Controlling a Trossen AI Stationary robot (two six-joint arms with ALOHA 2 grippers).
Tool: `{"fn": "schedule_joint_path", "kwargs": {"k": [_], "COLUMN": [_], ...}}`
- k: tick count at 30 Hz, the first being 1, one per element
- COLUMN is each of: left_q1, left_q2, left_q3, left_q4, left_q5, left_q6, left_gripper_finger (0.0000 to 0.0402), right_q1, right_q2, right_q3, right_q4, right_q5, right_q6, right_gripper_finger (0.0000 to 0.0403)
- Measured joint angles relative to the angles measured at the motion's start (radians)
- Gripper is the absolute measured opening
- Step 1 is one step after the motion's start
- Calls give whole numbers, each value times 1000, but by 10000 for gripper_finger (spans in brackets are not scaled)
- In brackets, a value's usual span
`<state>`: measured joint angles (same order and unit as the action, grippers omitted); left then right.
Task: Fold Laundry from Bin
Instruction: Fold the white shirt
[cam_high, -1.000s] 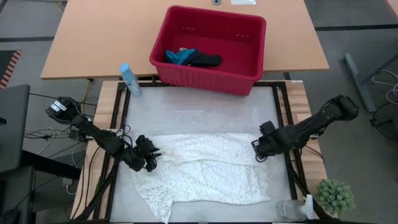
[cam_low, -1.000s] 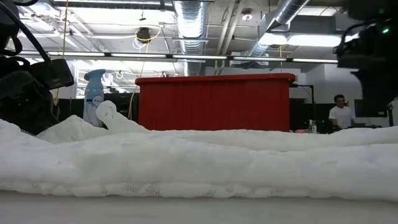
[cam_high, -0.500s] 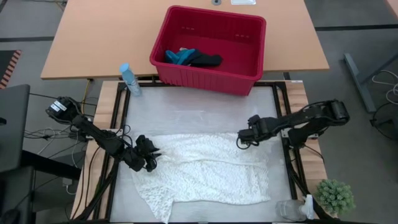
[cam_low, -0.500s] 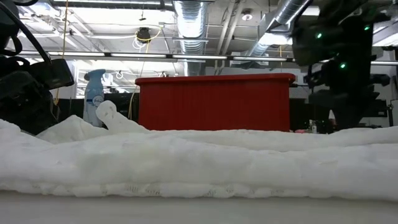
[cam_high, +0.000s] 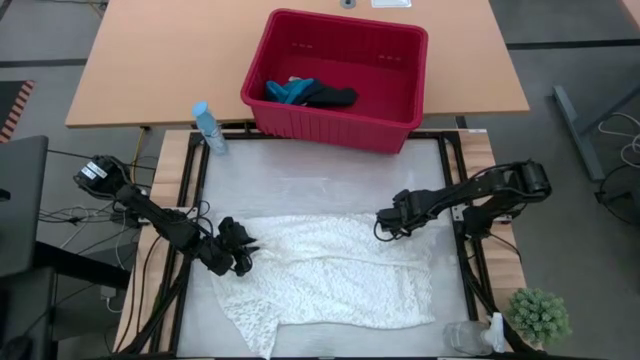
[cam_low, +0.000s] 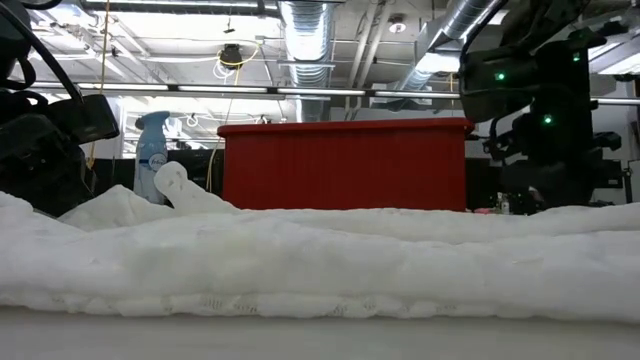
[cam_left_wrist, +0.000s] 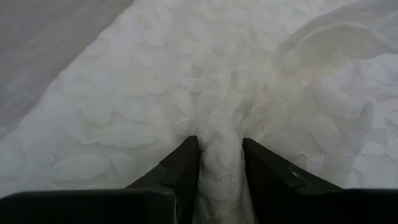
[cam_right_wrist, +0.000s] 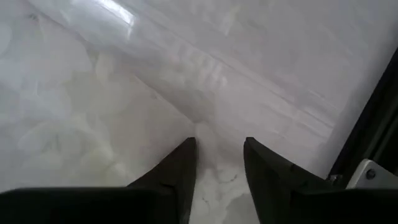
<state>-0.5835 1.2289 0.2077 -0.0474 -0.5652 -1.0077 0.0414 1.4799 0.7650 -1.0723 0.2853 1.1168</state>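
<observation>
With my left end effector pinching the white cloth at lower left of the tabletop, my right end effector, fingers spread over its upper-right corner, should pinch just the edge; other laundry stays in the red bin.

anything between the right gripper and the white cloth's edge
Nothing visible does. The right gripper sits at the white cloth's far right edge, its fingers apart with only cloth and bare table ahead. The left gripper already pinches a fold.
</observation>
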Motion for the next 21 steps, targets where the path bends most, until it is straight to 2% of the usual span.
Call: {"fn": "schedule_joint_path", "kwargs": {"k": [3,9,21], "left_q1": [0,0,0], "left_q2": [0,0,0], "left_q3": [0,0,0], "left_q4": [1,1,1], "left_q5": [0,0,2], "left_q6": [0,0,-5], "left_gripper_finger": [114,114,114], "right_q1": [0,-4,54], "right_q2": [0,0,-1], "right_q3": [0,0,0], "right_q4": [5,2,-230], "right_q5": [-10,-29,-34], "right_q6": [0,2,243], "right_gripper_finger": [119,19,19]}}
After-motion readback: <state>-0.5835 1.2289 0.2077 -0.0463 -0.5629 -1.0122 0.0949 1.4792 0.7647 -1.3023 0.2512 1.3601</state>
